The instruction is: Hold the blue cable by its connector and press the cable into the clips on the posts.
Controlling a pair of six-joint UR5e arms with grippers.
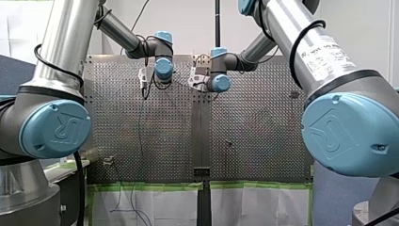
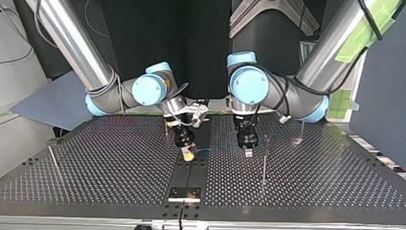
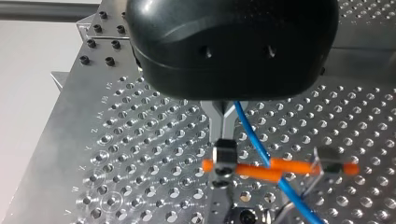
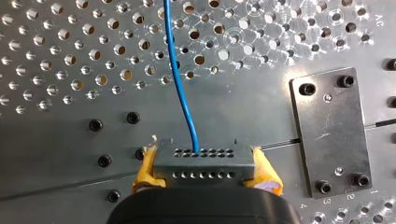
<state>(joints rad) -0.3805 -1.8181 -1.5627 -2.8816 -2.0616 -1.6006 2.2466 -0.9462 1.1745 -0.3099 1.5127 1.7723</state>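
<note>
Top view: holding right gripper [image 2: 187, 154] low over perforated metal table [image 2: 95, 158], at 9 o'clock of left gripper [image 2: 248, 152]. Clamping yellow pads [image 4: 266, 175] on both ends of dark grey rectangular multi-hole connector [image 4: 201, 163]. Trailing thin blue cable [image 4: 180, 84] out of connector toward 3 o'clock, toward left gripper. Passing cable under left gripper, across orange bars [image 3: 289, 165]; cannot tell whether its fingers together or apart. Standing thin metal post [image 2: 264, 160] at 4 o'clock of left gripper. Lying at 6 o'clock of connector: black screwed plate [image 4: 329, 130].
</note>
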